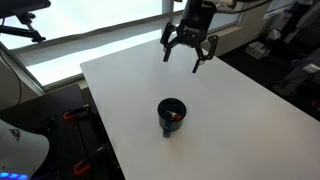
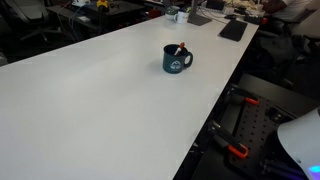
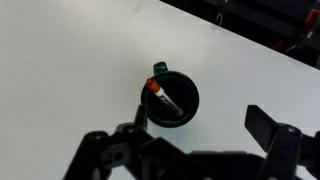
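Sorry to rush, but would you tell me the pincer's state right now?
Pincer: open, holding nothing, above the table, apart from the mug.

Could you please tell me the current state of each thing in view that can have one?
Gripper: open, holding nothing, hovering above the white table, apart from the mug.
Dark blue mug: upright on the table, with a marker inside.
Marker: tilted inside the mug, orange-red end up at the rim.
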Robot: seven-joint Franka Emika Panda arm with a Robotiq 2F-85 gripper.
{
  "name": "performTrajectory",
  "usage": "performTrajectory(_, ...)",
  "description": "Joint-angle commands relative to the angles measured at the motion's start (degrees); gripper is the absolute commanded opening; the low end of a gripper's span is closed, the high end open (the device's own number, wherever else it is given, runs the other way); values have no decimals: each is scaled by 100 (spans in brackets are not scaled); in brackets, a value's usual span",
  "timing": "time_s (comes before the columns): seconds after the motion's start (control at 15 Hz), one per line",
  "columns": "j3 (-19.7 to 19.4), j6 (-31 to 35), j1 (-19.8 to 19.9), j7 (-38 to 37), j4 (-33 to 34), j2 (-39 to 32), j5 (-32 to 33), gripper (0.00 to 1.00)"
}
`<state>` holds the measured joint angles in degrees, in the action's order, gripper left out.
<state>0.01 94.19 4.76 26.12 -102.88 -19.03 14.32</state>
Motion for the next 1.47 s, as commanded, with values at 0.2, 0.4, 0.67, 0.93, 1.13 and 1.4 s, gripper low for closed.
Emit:
performTrajectory(0.2, -28, -19, 74, 279, -139, -79, 49, 100)
performTrajectory(0.4, -29, -19, 79, 285, -139, -81, 49, 100)
performTrajectory(0.67, -48, -73, 105, 289, 152, -412, 31, 100)
performTrajectory(0.93, -43, -225, 184, 358, 624, -903, -70, 100)
performTrajectory(1.13, -14, -337, 218, 361, 897, -1247, -118, 100)
performTrajectory(1.4, 20, -516, 204, 304, 1072, -1587, -130, 100)
